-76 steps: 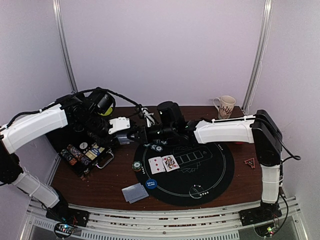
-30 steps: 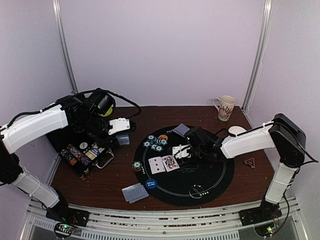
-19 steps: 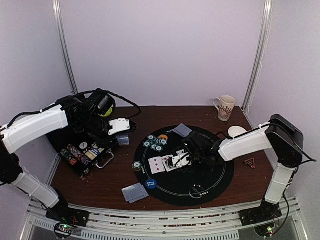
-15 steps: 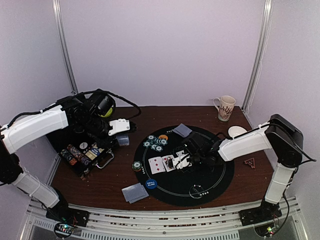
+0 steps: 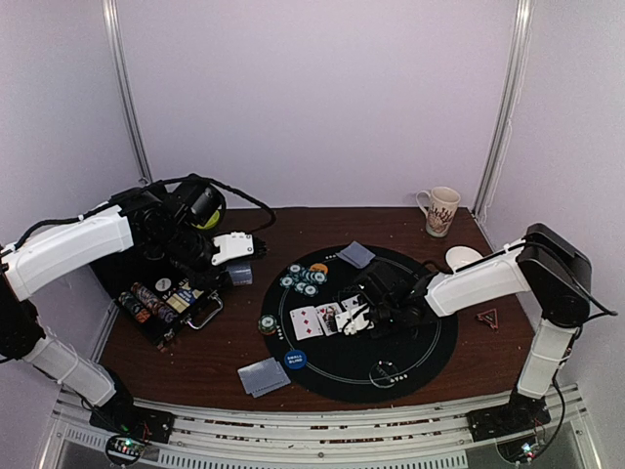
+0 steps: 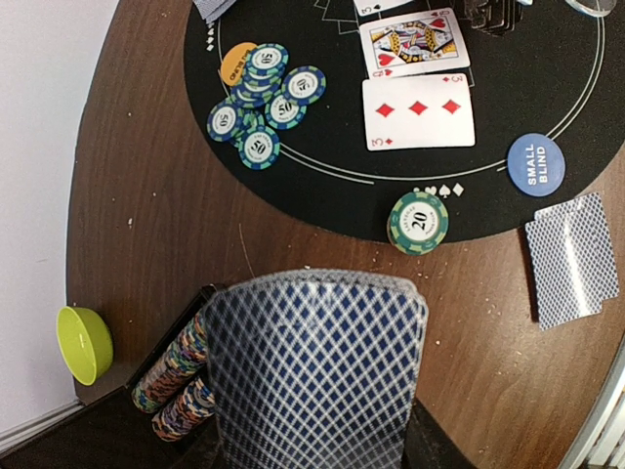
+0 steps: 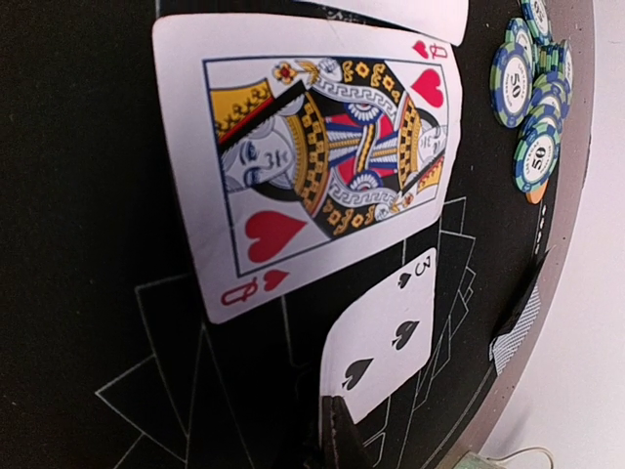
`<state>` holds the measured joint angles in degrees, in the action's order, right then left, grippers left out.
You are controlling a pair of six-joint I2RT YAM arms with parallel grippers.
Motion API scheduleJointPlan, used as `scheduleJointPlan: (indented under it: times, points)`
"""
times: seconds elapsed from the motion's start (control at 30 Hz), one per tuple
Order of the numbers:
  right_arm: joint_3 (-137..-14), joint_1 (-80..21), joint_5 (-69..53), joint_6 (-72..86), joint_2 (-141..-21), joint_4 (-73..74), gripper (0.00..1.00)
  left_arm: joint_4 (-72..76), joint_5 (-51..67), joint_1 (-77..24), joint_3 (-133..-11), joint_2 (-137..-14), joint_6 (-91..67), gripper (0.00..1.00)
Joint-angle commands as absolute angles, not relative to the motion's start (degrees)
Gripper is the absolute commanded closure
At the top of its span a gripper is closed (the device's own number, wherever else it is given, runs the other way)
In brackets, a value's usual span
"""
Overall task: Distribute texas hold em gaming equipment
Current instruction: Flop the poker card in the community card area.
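While the flop looks mid-deal, right gripper [image 5: 354,318] is pinched tight on the near edge of the three of spades [image 7: 383,337], face up, close over the mat [image 5: 420,342], just beside the queen [image 7: 312,166]. Next, probably: lay it flat beside her, release cleanly. Farther back-left, left gripper [image 5: 237,271] stands part-open, clamping the deck [image 6: 317,371].

Brown wooden table [image 5: 186,357] with round black mat [image 5: 415,357], patterned mug [image 5: 441,209], chip case [image 5: 161,303], two face-down cards [image 5: 264,376]
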<state>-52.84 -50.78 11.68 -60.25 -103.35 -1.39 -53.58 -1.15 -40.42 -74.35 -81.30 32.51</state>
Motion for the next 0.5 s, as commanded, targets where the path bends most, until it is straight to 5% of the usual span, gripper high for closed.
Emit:
scheduleJointPlan:
  times: [0.0,0.47]
  points:
    - [-51.5,-51.21,10.74,-61.13,-103.76,-0.47,1.0,-51.65,-0.75,-39.93,-74.09,-80.07,33.05,0.54]
    - [-52.7,-52.28,10.1,-60.91,-104.96,0.4,1.0,-51.68,-0.71,-39.82,-73.98,-79.98,33.1,0.54]
